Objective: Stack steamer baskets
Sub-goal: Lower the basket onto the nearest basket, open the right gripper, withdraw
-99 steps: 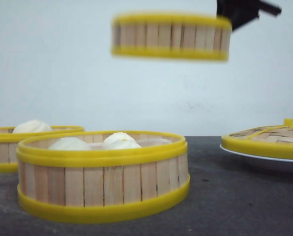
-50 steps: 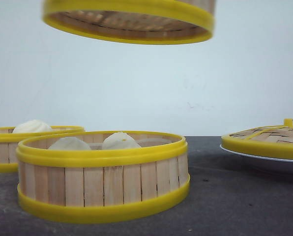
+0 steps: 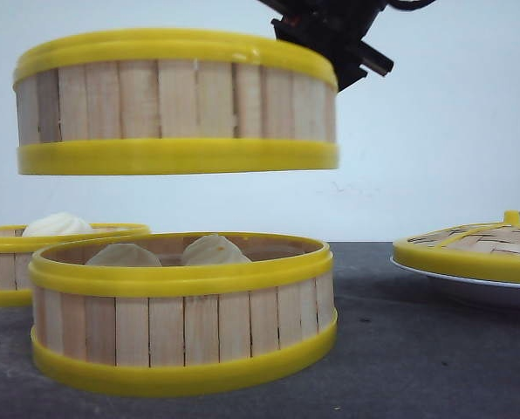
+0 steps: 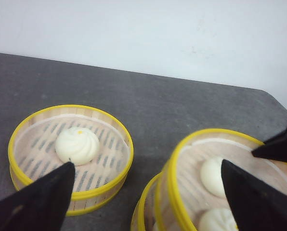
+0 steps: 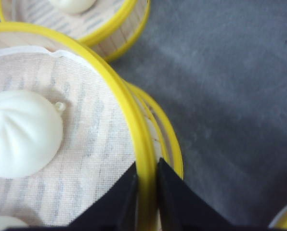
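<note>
One round steamer basket of pale wooden slats with yellow rims (image 3: 176,103), stiff and light, hangs above the bench basket (image 3: 183,312), my right end effector (image 5: 146,192) clamped on its rim wall.

At the top of the front view we see our right arm's matte black, blocky gripper body (image 3: 330,35), angular, with a thin black rod jutting to the right. In the right wrist view, two smooth black tapering fingers (image 5: 117,204) rise from the bottom edge. In the left wrist view, our left gripper's two broad black wedge-shaped fingers (image 4: 37,202) fill the lower corners, each narrowing to a point.
</note>
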Robot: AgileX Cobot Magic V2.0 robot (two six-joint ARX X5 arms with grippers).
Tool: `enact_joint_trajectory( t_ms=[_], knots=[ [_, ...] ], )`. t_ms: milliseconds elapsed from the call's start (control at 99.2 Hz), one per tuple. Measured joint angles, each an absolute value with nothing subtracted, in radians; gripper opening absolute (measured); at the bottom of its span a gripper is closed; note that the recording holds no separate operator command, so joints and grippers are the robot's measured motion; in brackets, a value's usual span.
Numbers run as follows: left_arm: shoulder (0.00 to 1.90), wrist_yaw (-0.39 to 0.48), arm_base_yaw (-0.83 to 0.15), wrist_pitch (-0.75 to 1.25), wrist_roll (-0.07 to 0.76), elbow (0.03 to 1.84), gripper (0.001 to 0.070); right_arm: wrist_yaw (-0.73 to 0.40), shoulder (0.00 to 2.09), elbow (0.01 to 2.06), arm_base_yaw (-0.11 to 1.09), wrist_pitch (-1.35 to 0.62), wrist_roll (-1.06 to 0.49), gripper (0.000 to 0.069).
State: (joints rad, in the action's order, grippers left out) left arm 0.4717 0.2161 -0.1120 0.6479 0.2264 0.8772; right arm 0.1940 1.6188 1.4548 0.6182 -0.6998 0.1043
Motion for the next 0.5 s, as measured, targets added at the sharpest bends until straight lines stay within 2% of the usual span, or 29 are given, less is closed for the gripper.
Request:
enact_joint_trajectory(
  t_ms=[504],
  knots=[
    [0.472,0.216,-0.112,0.648,0.226,0.877,0.0594,0.155,1.743,1.454,0.62,-0.696,0.101,0.0039]
  ],
)
